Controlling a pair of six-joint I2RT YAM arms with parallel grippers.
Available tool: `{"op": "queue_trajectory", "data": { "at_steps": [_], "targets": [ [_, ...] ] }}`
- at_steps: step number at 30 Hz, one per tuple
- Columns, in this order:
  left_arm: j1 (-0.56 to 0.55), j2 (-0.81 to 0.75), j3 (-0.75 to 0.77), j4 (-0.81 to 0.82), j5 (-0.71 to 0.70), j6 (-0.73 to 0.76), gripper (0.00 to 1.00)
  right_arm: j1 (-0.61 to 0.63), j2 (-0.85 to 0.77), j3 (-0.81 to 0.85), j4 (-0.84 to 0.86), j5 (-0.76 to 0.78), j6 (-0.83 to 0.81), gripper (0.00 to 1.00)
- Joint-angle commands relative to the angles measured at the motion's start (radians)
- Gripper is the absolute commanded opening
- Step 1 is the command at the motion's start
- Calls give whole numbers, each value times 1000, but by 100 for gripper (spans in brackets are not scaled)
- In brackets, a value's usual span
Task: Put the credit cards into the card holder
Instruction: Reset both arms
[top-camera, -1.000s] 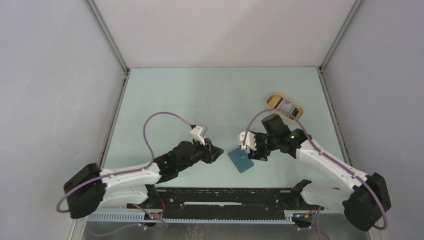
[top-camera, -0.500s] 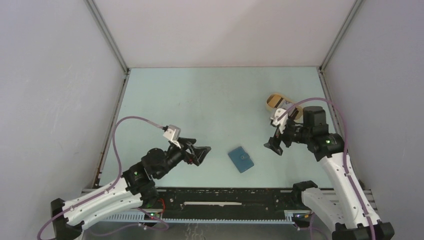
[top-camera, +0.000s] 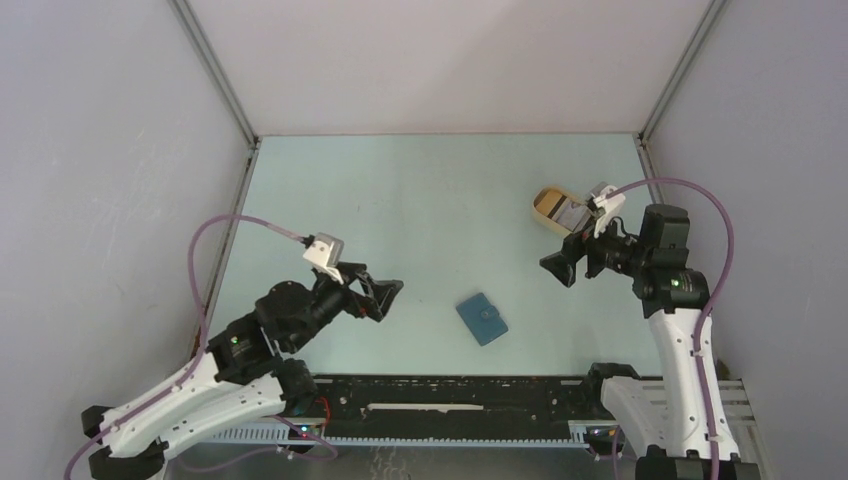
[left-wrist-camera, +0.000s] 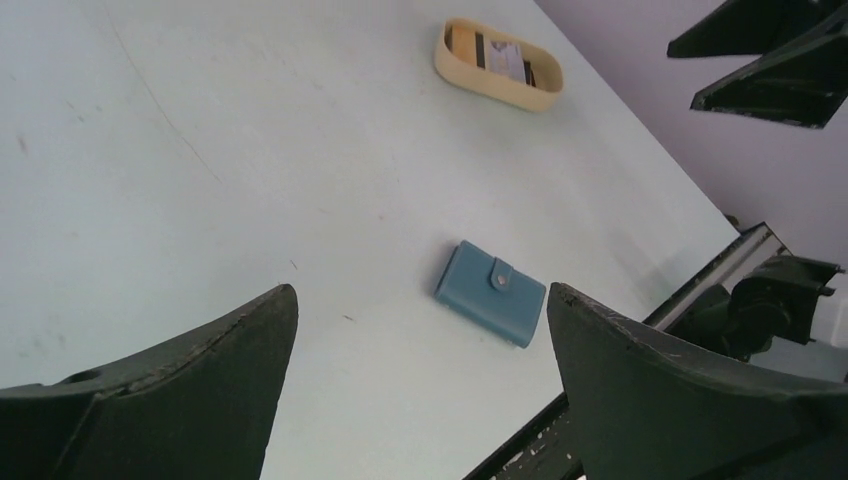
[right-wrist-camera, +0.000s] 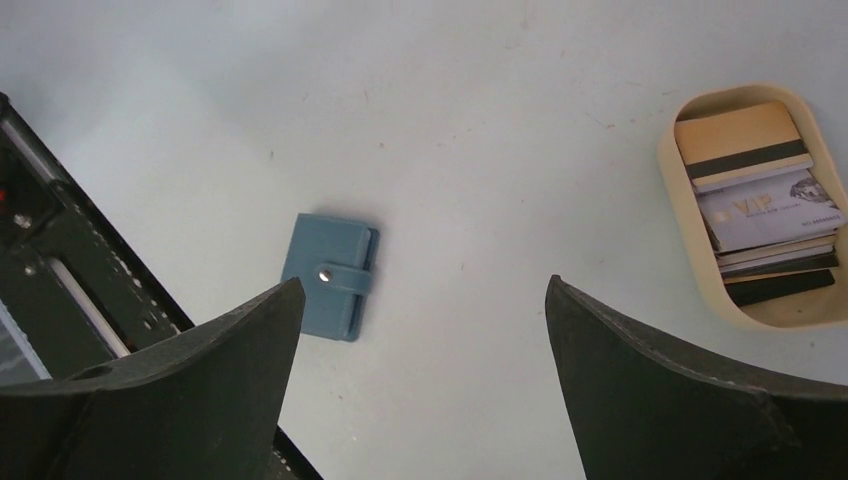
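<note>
Left gripper (top-camera: 385, 298): jaws spread wide, nothing between them. It hangs above the table (top-camera: 400, 190) on the near left. The tips aim right toward the card holder (top-camera: 482, 318), well apart from it.

Right gripper (top-camera: 558, 270): also wide, also empty. It's raised over the right side of the table with tips aimed left, just near of the tray (top-camera: 546, 203). Top view shows a gap, so no contact.

Card holder: teal-blue, folded shut, snap tab closed across the front. The metal stud shows in both wrist views. It lies flat on the table between the two grippers, toward the near edge and just far of the black rail (top-camera: 450, 395). It's turned at an angle to that rail. Nothing touches it. Can't tell what's inside while it's shut.

Credit cards (right-wrist-camera: 765, 190): in the tan oval tray at the far right of the table, well apart from the card holder. They're stacked overlapping along the tray's length. The one at one end is tan with a dark stripe. The next is whitish with "VIP" print. Beyond that are a few more pale edges and one dark card. Exact count is unclear.

The tray sits flat on the table, long axis angled to the table edge.
</note>
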Motion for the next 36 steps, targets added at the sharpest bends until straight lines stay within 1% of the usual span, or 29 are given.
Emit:
{"op": "queue_trajectory", "data": {
  "at_steps": [1, 4, 9, 17, 19, 22, 26, 27, 29, 31, 36],
  "targets": [
    [5, 19, 153, -163, -78, 91, 100, -30, -34, 43, 60, -73, 119, 100],
    [6, 14, 185, -208, -112, 111, 100, -50, -37, 37, 78, -94, 159, 100],
    [7, -25, 163, -218, -165, 112, 100, -70, -65, 30, 87, -124, 188, 100],
    [32, -49, 157, -229, -156, 106, 100, -75, -79, 30, 94, -128, 211, 100],
    [61, -47, 154, -228, -118, 101, 100, -75, -82, 25, 98, -123, 215, 100],
    [139, -46, 143, -211, -32, 92, 100, -75, -86, 17, 104, -119, 215, 100],
    [286, -41, 126, -185, 124, 80, 100, -75, -89, 14, 110, -104, 224, 100],
    [339, -36, 120, -178, 161, 76, 100, -75, -90, 14, 113, -97, 228, 100],
    [401, -22, 118, -171, 217, 73, 100, -75, -92, 11, 118, -86, 236, 100],
    [435, -9, 122, -170, 256, 75, 100, -75, -93, 11, 120, -80, 240, 100],
    [446, -4, 120, -175, 283, 90, 100, -75, -92, 11, 125, -71, 249, 100]
  ]
}}
